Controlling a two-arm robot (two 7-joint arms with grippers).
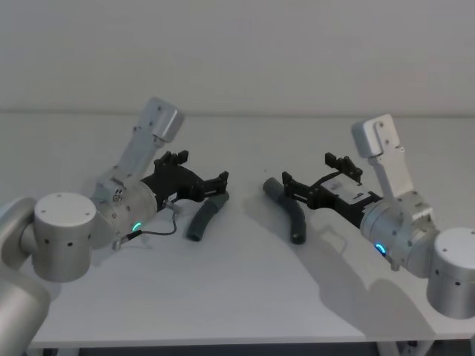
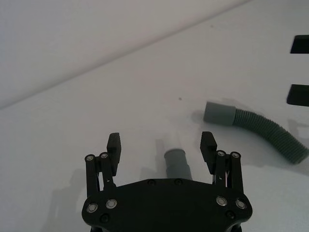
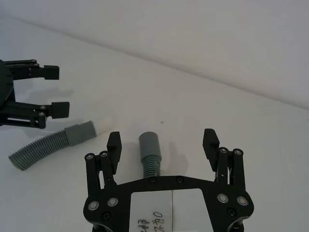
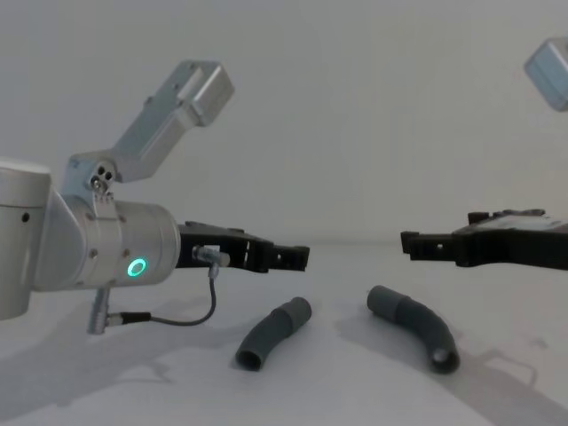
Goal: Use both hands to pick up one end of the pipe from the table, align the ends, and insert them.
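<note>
Two dark grey ribbed pipe pieces lie apart on the white table (image 1: 245, 297). The left piece (image 1: 206, 217) (image 4: 273, 333) has a white tip (image 3: 102, 125) beyond its cuff. The right piece (image 1: 289, 211) (image 4: 415, 327) curves toward me. My left gripper (image 1: 200, 169) (image 4: 284, 256) hovers open above the left piece, whose cuff end (image 2: 176, 164) sits between the spread fingers (image 2: 114, 142). Over the right piece hangs my right gripper (image 1: 308, 174) (image 4: 422, 244), also open, with that piece's cuff (image 3: 149, 151) between its fingers (image 3: 211, 142). Neither gripper touches a pipe.
A pale grey wall rises behind the table's far edge. A thin black cable (image 4: 191, 315) loops under my left wrist. Bare white surface lies between the two pipe pieces and in front of them.
</note>
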